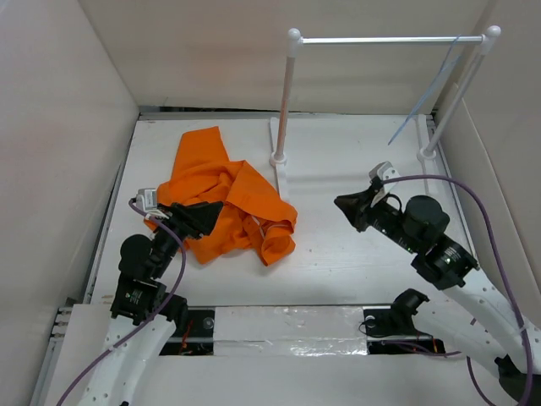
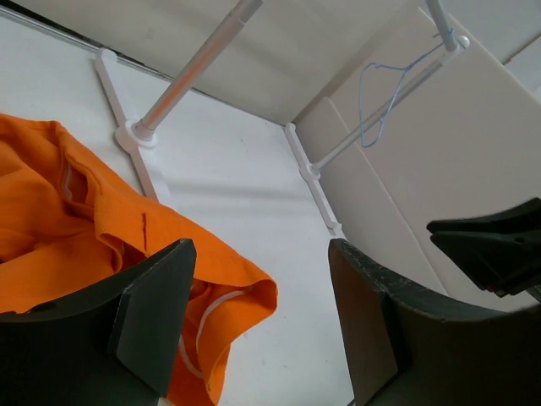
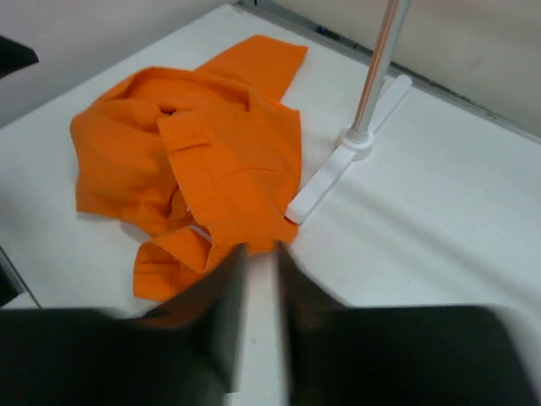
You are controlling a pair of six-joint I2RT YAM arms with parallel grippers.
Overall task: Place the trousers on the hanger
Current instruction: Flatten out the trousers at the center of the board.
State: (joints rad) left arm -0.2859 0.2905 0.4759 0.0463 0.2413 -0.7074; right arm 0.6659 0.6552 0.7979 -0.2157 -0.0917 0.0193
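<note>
1. The trousers (image 1: 224, 190) lie crumpled on the left half of the bench (image 1: 338, 254). They are well apart from the hanger (image 1: 423, 95), which hangs on the rack's crossbar (image 1: 389, 40) at the far right.
2. The left claw (image 2: 258, 279) is spread wide and empty over the trousers' near edge, likely lining up a grip. It does not touch the cloth.
3. The right claw (image 3: 258, 279) has its fingers narrowly parted and holds nothing. It sits above bare bench, facing the trousers.

This is a robotics lab test cell. A white counter (image 1: 338, 245) is boxed in by plain pale panels (image 1: 51, 169). Two white robot arms, the left arm (image 1: 139, 292) and the right arm (image 1: 461, 271), are bolted at its near edge. Purple cables (image 1: 493, 237) loop off them, and shiny tape (image 1: 287, 348) covers the mounting strip.
</note>
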